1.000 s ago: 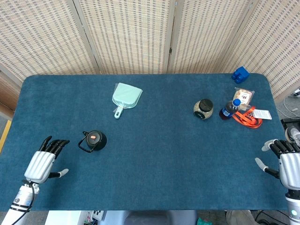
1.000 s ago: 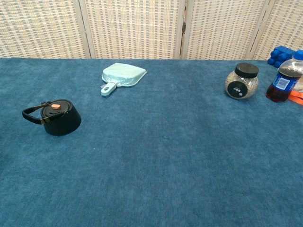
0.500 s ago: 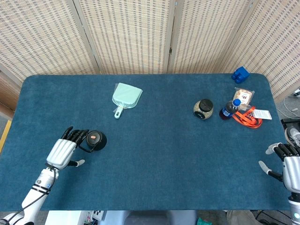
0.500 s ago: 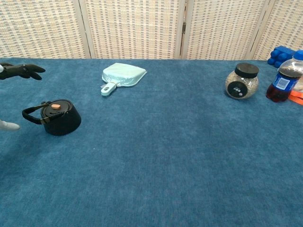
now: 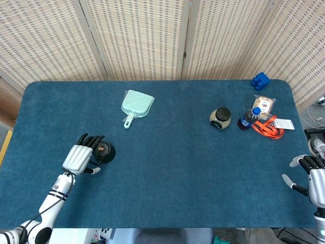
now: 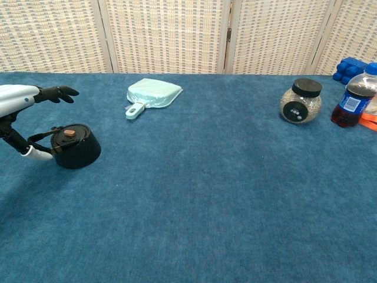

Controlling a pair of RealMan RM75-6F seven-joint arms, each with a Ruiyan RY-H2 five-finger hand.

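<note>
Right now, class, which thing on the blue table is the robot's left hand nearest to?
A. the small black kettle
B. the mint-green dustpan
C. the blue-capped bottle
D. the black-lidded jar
A: the left hand hovers with its fingers spread just left of the small black kettle, far from the other things.

My left hand (image 5: 80,155) is stretched forward on a low arm, palm down, fingers (image 6: 58,92) extended and apart, thumb dropped below; my right hand (image 5: 311,177) sits open near my side, fingers spread
</note>
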